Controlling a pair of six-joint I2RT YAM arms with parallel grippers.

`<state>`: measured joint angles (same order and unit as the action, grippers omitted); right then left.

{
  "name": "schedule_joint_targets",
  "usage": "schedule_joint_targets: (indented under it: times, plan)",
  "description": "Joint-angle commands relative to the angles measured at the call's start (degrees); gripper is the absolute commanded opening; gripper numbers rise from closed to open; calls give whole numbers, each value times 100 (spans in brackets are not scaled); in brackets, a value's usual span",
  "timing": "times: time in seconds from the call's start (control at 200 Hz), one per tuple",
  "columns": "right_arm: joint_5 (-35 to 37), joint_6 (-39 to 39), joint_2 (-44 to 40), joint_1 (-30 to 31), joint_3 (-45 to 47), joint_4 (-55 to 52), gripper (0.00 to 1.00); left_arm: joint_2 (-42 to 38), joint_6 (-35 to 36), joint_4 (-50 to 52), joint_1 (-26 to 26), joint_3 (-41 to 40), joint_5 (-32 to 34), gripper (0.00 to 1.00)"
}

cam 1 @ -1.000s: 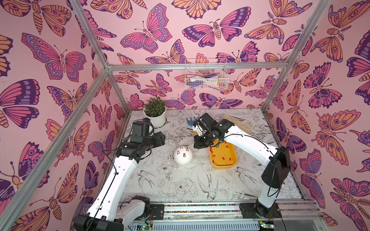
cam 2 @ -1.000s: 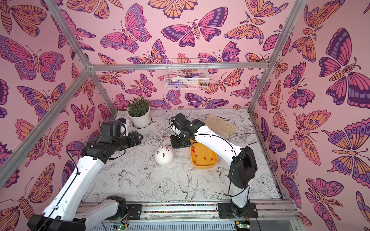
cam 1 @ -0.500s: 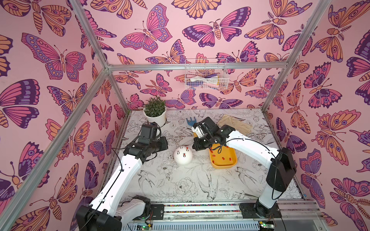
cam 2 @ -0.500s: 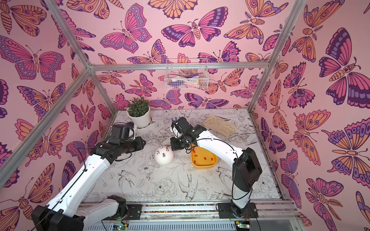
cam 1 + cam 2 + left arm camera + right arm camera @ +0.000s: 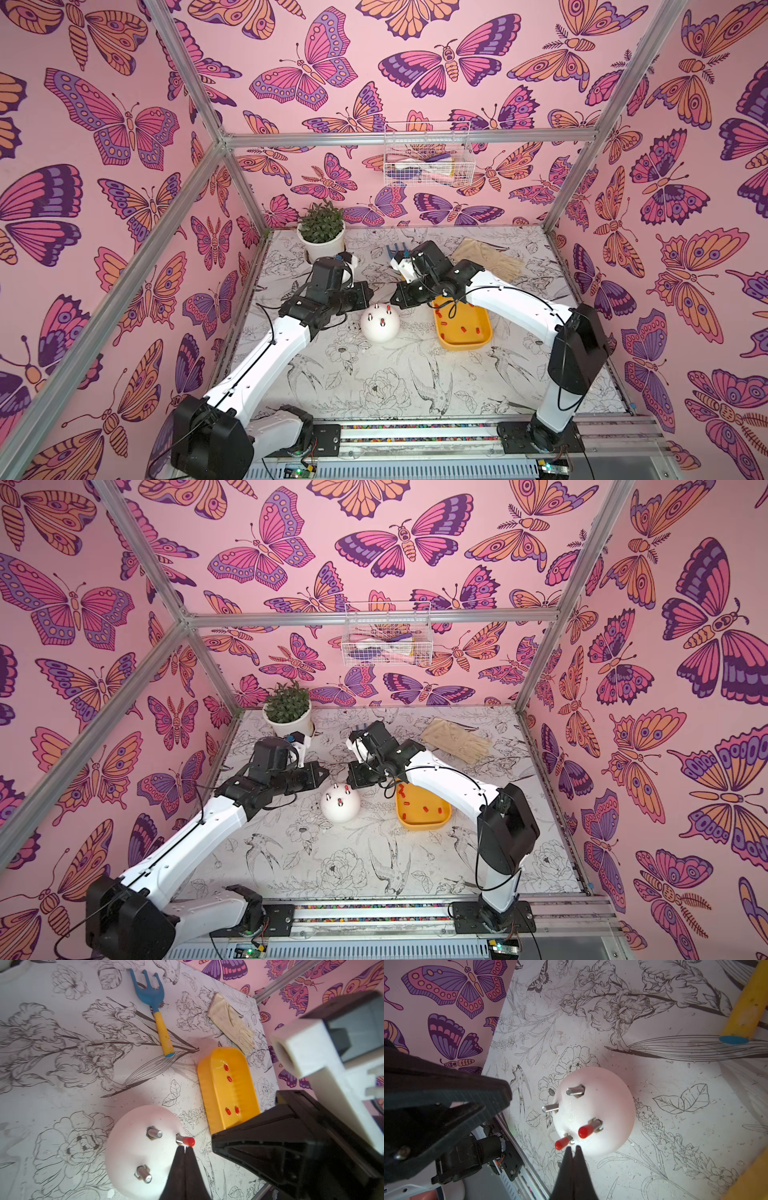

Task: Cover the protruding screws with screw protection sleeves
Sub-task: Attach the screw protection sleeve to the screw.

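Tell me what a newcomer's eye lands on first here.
The pink butterfly walls hit first, all around the cell. Then the white dome mid-table: two studs wear red sleeves; two bare studs stand beside them. The left gripper and right gripper, both shut, flank it, and the yellow tray lies on the right arm's side.

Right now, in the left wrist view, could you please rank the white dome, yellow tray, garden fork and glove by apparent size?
1. white dome, though it is nearest the camera
2. yellow tray
3. garden fork and glove: look alike
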<state>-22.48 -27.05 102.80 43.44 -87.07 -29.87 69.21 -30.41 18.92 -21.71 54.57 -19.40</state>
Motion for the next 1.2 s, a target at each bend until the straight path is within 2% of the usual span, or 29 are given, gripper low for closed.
schedule_joint_targets:
  times: [0.0,0.561,1.198]
  plan:
    - [-364,-105,127,-111,84,323,1,71,-119,-724,-17,-137,-566,0]
    - [-725,-143,214,-189,277,513,1,197,-255,-1204,-26,-375,-894,0]
    - [-776,-191,254,-202,414,622,1,75,-225,-1120,-35,-587,-717,0]
